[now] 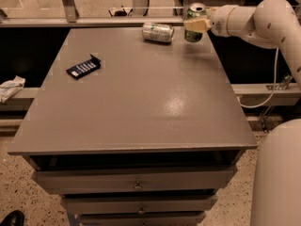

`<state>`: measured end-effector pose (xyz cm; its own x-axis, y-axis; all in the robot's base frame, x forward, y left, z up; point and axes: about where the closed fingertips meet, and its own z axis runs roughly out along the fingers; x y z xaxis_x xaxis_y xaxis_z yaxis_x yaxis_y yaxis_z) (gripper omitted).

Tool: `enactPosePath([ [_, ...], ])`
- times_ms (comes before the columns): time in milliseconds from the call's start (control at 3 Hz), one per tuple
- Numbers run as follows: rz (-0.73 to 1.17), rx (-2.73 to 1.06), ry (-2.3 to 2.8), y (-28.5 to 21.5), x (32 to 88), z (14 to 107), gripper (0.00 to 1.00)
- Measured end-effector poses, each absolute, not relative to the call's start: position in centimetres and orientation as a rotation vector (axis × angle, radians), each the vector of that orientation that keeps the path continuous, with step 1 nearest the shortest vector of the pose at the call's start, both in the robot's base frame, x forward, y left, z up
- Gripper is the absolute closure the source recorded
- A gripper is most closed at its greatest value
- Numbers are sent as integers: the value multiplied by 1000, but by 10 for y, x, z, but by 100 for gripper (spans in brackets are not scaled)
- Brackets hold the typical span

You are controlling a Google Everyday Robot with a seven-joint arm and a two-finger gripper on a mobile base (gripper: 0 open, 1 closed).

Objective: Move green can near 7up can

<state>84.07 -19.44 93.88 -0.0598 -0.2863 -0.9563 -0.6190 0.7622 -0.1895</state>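
The green can (pixel 194 23) is held upright above the far right corner of the grey table (pixel 136 93), dark green with a silver top. My gripper (pixel 196 24) reaches in from the right and is shut on the green can. The 7up can (pixel 158 32), pale silvery with light green markings, lies on its side at the table's far edge, a short gap to the left of the green can.
A dark blue packet (pixel 83 67) lies on the table's left part. Drawers (pixel 136 186) sit below the front edge. My white arm (pixel 263 20) extends over the table's right side. A crumpled white object (pixel 10 87) lies on a ledge at the left.
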Motion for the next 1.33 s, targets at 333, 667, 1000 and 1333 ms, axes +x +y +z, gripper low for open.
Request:
enactPosePath([
  [333, 403, -676, 1658, -192, 851, 925, 96],
  [667, 462, -662, 1661, -187, 855, 921, 67],
  [1000, 495, -664, 1663, -182, 856, 919, 43],
  [1333, 509, -671, 1669, -179, 858, 916, 20],
])
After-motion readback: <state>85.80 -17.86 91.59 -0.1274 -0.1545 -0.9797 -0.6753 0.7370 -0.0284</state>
